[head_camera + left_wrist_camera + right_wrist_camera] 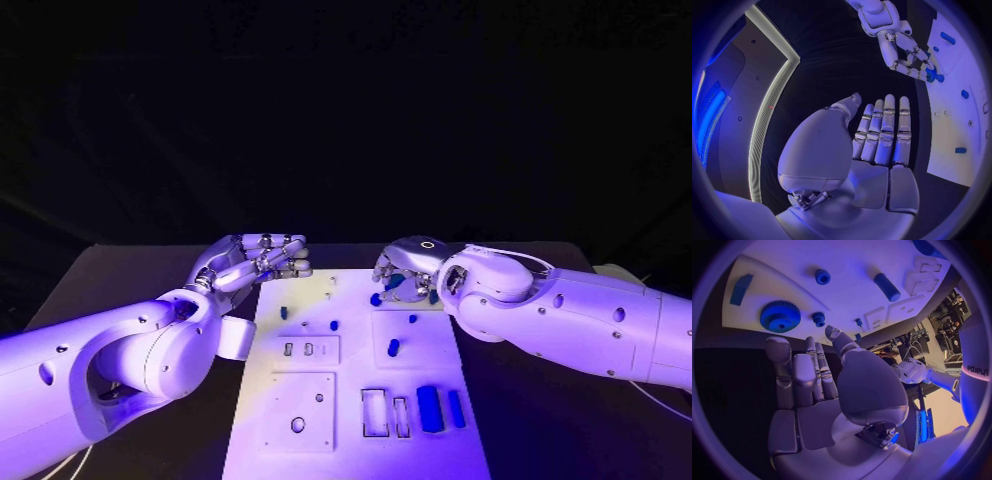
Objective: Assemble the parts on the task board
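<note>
We hover the right hand (817, 385), fingers curled and empty, just short of the blue gear (780, 316) to grasp it; left hand (873, 150) flat, spread, idle beside the task board (346, 400).

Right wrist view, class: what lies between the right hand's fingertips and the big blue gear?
Nothing: bare white task board separates the right hand from the gear.

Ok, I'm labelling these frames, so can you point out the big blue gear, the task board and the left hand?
big blue gear (780, 316): right wrist view, on its toothed top face.
task board (346, 365): head view, on a bare white patch near its middle.
left hand (879, 132): left wrist view, on the straight fingers.
</note>
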Controlling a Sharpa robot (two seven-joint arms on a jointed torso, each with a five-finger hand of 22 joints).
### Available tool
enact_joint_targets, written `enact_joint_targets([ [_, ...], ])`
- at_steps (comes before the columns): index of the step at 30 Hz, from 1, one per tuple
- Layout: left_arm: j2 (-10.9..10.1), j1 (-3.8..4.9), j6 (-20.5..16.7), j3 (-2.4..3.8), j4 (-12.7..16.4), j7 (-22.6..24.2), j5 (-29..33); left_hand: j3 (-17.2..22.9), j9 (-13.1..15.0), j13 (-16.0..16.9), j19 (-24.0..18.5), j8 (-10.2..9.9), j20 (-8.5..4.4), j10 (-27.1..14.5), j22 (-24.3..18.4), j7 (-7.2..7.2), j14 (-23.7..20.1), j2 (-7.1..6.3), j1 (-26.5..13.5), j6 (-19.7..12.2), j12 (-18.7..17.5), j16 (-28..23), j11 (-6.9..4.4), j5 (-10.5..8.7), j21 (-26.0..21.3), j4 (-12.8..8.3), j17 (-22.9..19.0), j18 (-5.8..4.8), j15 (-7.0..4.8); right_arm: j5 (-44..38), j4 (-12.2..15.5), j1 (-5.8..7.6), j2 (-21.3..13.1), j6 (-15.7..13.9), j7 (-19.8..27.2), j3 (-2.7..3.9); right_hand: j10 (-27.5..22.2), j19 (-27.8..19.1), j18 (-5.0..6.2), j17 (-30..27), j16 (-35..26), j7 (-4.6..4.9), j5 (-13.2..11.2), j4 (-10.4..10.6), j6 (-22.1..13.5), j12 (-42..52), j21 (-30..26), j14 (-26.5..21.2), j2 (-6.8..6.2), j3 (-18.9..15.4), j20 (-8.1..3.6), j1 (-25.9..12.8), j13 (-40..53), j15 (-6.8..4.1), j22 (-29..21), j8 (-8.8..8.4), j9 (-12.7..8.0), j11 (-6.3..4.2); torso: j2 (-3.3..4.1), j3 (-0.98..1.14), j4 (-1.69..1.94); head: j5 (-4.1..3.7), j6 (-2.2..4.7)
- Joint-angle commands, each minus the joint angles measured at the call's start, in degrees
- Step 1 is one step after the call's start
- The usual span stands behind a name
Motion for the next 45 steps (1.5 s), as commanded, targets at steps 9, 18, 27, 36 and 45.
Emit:
enact_joint_targets([
  [9, -0.39, 0.37, 1.04, 0.12, 0.57, 0.04, 0.45, 0.18, -0.07, 0.00, -0.23, -0.62, 0.43, -0.25, -0.32, 0.74, -0.44, -0.11, -0.51, -0.34, -0.93, -0.84, 0.70, 0.18, -0.49, 0.01, 0.13, 0.69, 0.74, -3.81, -0.53, -0.35, 0.65, 3.79, -1.78, -0.05, 0.29, 1.91, -1.58, 3.54, 3.49, -0.03, 0.33, 0.54, 0.62, 0.76, 4.10, 2.16, -0.09, 1.18, -0.01, 0.77, 0.29, -0.27, 5.59, -0.26, 0.30, -0.13, 0.90, -0.02, 0.24, -0.07, 0.11],
  [18, -0.40, 0.41, 1.07, 0.15, 0.49, -0.03, 0.73, 0.26, -0.07, 0.02, -0.45, -0.92, 0.56, -0.43, -0.51, 0.94, -0.67, 0.02, -0.56, -0.56, -1.33, -1.24, 0.88, 0.18, -0.73, -0.05, 0.19, 0.69, 0.90, -3.90, -0.88, -0.63, 1.15, 4.58, -2.21, -0.08, 0.50, 2.10, -1.73, 4.35, 4.47, 0.10, -0.02, 1.04, 0.92, 0.89, 5.14, 2.04, 0.29, 2.00, 0.03, 0.75, 0.32, -0.24, 7.00, -0.30, 0.40, -0.11, 1.31, 0.04, 0.31, 0.06, 0.57],
  [27, -0.44, 0.46, 1.27, 0.17, 0.45, -0.20, 0.78, 0.29, -0.06, 0.03, -0.47, -0.95, 0.57, -0.43, -0.53, 0.95, -0.69, 0.07, -0.55, -0.56, -1.37, -1.29, 0.89, 0.19, -0.76, -0.06, 0.20, 0.69, 0.92, -3.81, -1.01, -0.74, 1.25, 4.62, -2.32, -0.10, 1.29, 2.57, -1.97, 5.90, 6.02, 0.08, -0.17, 1.53, 1.47, 1.27, 6.64, 2.11, 0.42, 3.02, 0.03, 0.84, 0.43, -0.28, 9.09, -0.28, 0.55, -0.23, 1.59, 0.05, 0.29, -0.02, 0.59],
  [36, -0.55, 0.57, 1.51, 0.19, 0.63, -0.44, 0.78, 0.41, -0.04, 0.05, -0.51, -0.99, 0.60, -0.42, -0.59, 0.91, -0.70, 0.17, -0.40, -0.52, -1.47, -1.39, 0.88, 0.20, -0.82, -0.18, 0.24, 0.71, 0.93, -3.75, -1.22, -0.75, 1.80, 4.41, -2.30, -0.10, 1.72, 2.46, -1.97, 5.96, 6.25, 0.05, -0.26, 1.83, 1.72, 1.47, 6.85, 2.01, 0.65, 3.55, 0.00, 0.87, 0.49, -0.33, 9.38, -0.26, 0.62, -0.35, 1.88, 0.12, 0.40, 0.01, 0.51],
  [45, -0.68, 0.67, 1.54, 0.21, 0.74, -0.55, 0.78, 0.49, -0.03, 0.05, -0.55, -1.06, 0.63, -0.45, -0.65, 0.94, -0.73, 0.14, -0.25, -0.54, -1.60, -1.52, 0.89, 0.19, -0.88, -0.35, 0.28, 0.72, 0.94, -3.72, -1.20, -0.76, 2.02, 4.01, -2.48, -0.10, 2.01, 2.30, -1.96, 5.86, 6.36, 0.11, -0.81, 2.25, 1.62, 1.57, 7.01, 1.87, 0.31, 3.72, -0.01, 0.51, 0.53, -0.35, 9.61, -0.43, 0.62, -0.36, 2.00, 0.12, 0.30, 0.10, 0.45],
])
